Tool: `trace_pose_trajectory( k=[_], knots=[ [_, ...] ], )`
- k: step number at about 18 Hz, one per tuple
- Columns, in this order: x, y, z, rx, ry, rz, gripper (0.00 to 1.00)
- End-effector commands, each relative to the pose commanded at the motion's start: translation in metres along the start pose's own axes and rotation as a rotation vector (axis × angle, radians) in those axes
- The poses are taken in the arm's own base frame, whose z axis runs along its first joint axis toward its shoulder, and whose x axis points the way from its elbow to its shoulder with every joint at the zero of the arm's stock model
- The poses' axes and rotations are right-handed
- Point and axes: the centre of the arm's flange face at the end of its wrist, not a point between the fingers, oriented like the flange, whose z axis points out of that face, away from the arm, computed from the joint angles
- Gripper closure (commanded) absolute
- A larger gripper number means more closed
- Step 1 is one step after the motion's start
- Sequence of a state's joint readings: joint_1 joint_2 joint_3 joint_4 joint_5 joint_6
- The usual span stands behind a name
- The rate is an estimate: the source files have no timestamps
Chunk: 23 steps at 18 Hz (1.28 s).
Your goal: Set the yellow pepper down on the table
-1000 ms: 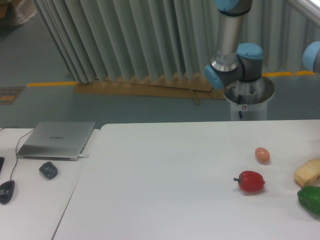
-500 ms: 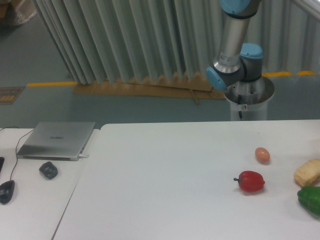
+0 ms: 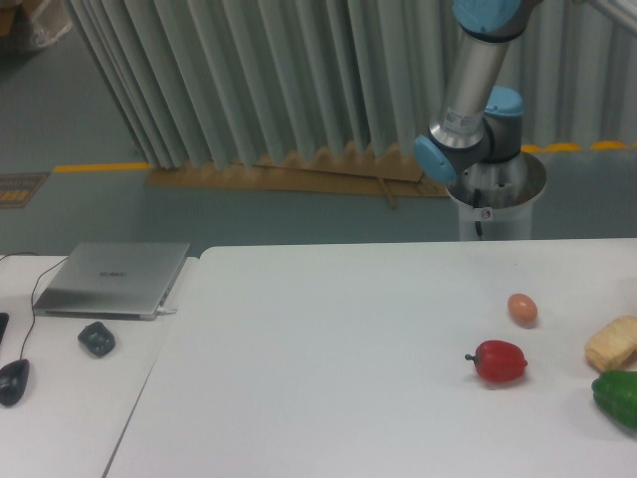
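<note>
The fingers of the gripper lie outside the single camera view, so whether they are wide, narrow or holding anything cannot be told; only the lower part of the arm [image 3: 468,95] shows, a silver tube with light-blue joints rising from a white pedestal base [image 3: 495,204] behind the far edge of the table [image 3: 328,358]. The yellow pepper shows nowhere in this view, neither on the table nor near the arm. Taking the red pepper [image 3: 500,360] as the landmark, it lies on the right part of the white tabletop with its dark stem pointing left. An egg [image 3: 523,309] sits just behind it and slightly to its right, apart from it. A pale tan bread chunk [image 3: 612,344] rests to the right of the red pepper, near the picture's right edge, and a green pepper [image 3: 617,396] lies right of and a little in front of the red pepper, just in front of the bread and partly cut off by the edge. Far to the left of the red pepper, on the adjoining white desk [image 3: 70,398], a closed grey laptop [image 3: 112,278] lies flat, with a dark mouse [image 3: 97,339] in front of it and another dark mouse [image 3: 13,380] at the left edge. Behind everything hangs a pleated grey curtain [image 3: 249,80].
</note>
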<state>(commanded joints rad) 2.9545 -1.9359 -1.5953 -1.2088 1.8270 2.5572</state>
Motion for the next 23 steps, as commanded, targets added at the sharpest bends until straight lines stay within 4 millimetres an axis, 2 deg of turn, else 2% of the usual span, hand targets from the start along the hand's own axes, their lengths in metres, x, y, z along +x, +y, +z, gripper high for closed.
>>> trace_pose_trajectory(
  k=[4, 10, 11, 12, 14, 15, 19, 22, 23],
  knots=[
    [0.000, -0.009, 0.022, 0.038, 0.018, -0.008, 0.00],
    [-0.007, -0.012, 0.027, 0.048, 0.017, -0.046, 0.00],
    [-0.007, -0.012, 0.027, 0.048, 0.018, -0.053, 0.18],
    [-0.007, -0.010, 0.024, 0.042, 0.016, -0.064, 0.45],
    [-0.006, -0.010, 0.023, 0.039, 0.017, -0.070, 0.64],
    [-0.005, -0.009, 0.021, 0.036, 0.019, -0.071, 0.67],
    [-0.001, -0.008, 0.016, 0.037, 0.015, -0.077, 0.67],
    [0.007, -0.007, -0.010, 0.054, 0.023, -0.093, 0.67],
    [0.010, -0.008, -0.026, 0.063, 0.023, -0.125, 0.67]
  ],
)
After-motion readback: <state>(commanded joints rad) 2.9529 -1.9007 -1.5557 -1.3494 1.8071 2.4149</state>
